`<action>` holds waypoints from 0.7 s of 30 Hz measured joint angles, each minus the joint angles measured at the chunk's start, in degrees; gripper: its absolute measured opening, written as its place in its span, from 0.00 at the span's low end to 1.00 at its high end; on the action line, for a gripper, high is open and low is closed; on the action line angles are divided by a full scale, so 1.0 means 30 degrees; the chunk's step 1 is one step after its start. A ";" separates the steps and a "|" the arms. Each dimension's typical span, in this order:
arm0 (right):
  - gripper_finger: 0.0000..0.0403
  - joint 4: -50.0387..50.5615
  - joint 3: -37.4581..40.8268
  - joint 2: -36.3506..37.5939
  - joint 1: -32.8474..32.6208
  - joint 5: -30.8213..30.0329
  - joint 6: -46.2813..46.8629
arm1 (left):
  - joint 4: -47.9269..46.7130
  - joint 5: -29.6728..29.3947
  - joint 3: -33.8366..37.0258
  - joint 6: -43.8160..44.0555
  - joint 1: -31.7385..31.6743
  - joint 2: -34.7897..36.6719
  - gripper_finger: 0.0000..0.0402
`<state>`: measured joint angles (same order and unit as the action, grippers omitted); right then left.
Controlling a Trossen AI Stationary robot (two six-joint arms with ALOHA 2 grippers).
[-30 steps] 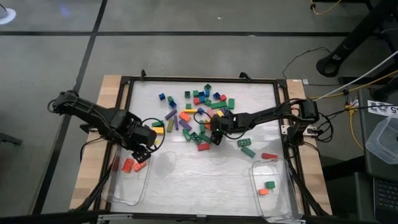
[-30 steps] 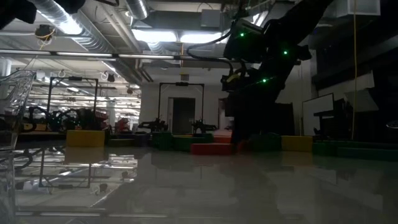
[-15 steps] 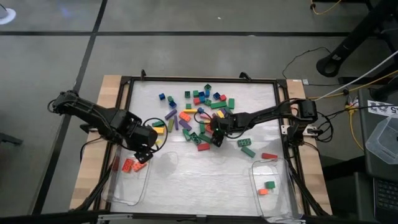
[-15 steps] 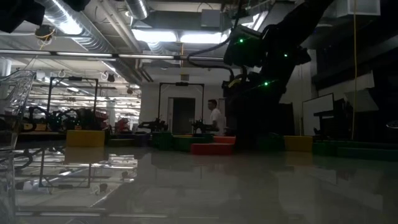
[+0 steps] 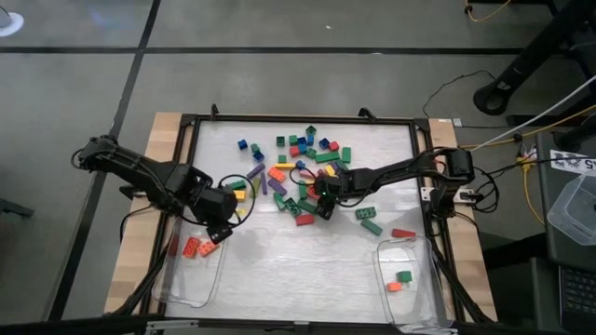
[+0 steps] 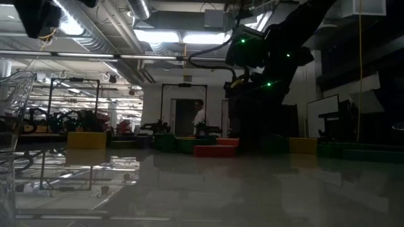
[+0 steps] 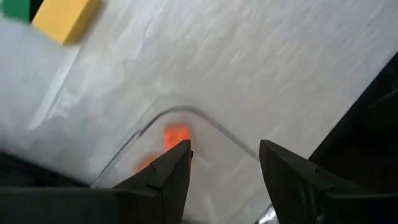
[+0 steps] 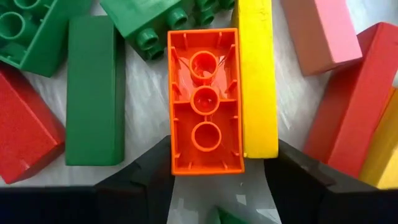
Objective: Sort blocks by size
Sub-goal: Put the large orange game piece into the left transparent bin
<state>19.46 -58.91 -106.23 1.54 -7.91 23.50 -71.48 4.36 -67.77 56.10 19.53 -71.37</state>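
Overhead, table-level, two close wrist views

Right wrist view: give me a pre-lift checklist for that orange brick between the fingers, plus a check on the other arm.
1. The right gripper is centred on the orange brick alone, one finger on each side: not ok; the yellow brick is between the fingers too.
2. Fingers shut firmly on the brick: cannot tell; they flank the near ends of both bricks, contact unclear.
3. Neighbours clear of the lift: not ok; the yellow brick lies flush along one side.
4. The long green brick on the other side stands apart: ok.
5. The right tub has room; only two bricks lie in it: ok.
6. The left gripper is out of the way, open and empty above the left tub: ok.
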 joint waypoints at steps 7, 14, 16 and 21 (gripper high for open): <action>0.58 0.2431 -0.1977 -0.0155 -0.0008 0.0253 -0.1327 | 0.1758 -0.1962 0.0000 -0.1346 -0.0005 0.0000 0.44; 0.54 0.3060 -0.3255 -0.0122 -0.0022 0.0155 -0.2905 | 0.3648 -0.4943 0.0000 -0.3375 -0.0011 -0.0054 0.44; 0.53 0.3046 -0.3403 -0.0082 -0.0022 0.0141 -0.3000 | 0.4204 -0.5932 0.0000 -0.4073 -0.0029 -0.0173 0.44; 0.57 0.2836 -0.3441 -0.0075 -0.0022 0.0735 -0.3014 | 0.5890 -0.8471 0.0000 -0.6775 -0.0044 -0.1164 0.44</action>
<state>27.97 -69.23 -106.45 1.48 -5.70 14.46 -53.81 -21.05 -67.77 35.78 19.40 -74.87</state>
